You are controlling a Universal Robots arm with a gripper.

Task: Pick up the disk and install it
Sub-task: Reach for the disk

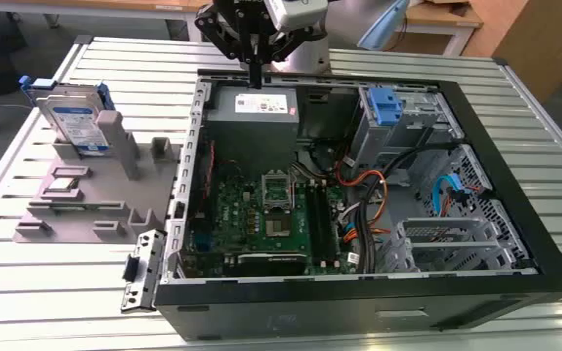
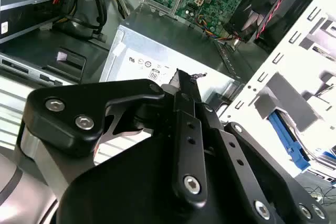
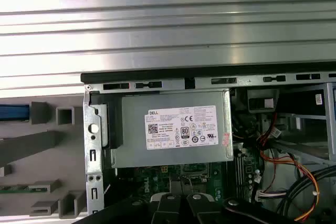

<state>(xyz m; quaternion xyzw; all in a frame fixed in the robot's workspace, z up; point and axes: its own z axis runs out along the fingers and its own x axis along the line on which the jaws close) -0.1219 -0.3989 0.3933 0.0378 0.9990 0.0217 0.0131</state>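
a: what's my tool working over?
b: my own bench, a table (image 1: 530,139) of ribbed aluminium slats running side to side. in the first wrist view the slats (image 3: 168,19) catch the light in long pale bands.
a: and past the bench?
b: grey floor (image 1: 27,62) off the exterior view's left. on the far side stands a desk (image 1: 452,13) with a light wooden top and white legs. next to it, toward the exterior view's right, is a brown wooden panel (image 1: 540,40). another wood-edged bench (image 1: 115,6) runs along the far left.
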